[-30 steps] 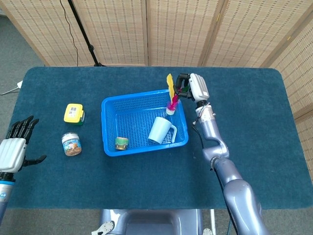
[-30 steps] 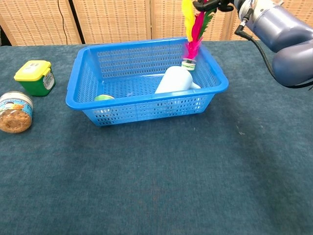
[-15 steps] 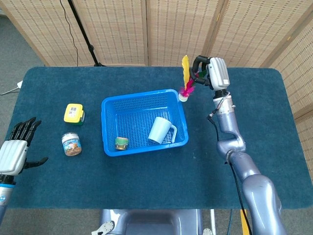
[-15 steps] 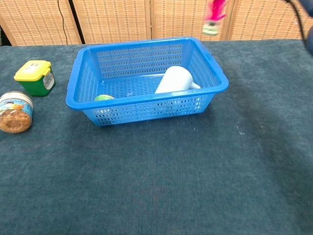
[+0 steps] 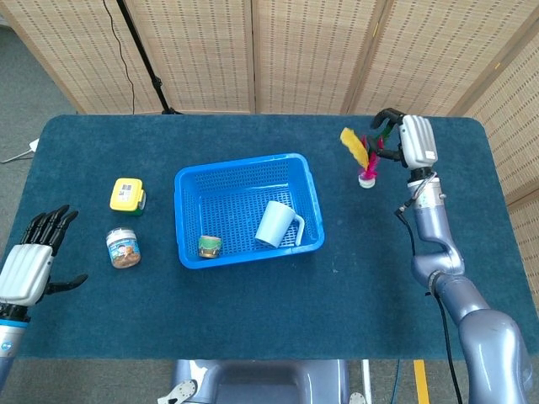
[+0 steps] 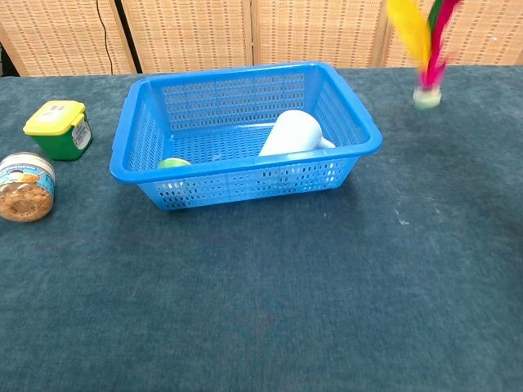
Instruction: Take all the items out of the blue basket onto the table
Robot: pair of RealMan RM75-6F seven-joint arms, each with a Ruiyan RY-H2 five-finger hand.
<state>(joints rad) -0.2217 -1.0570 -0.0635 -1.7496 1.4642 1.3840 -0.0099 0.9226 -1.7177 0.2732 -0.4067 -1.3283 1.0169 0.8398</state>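
Right hand with feather shuttlecock, now clear of blue basket, farther right.

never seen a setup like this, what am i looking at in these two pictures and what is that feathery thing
It is a two-armed robot with human-like hands at a blue-covered table. One picture looks down from its head, the other looks forward from its chest. The right hand holds a feathered shuttlecock to the right of the blue basket, outside it. The left hand is open and holds nothing. In the basket lie a pale blue cup and a small jar. On the table to its left stand a yellow-lidded container and a snack jar.
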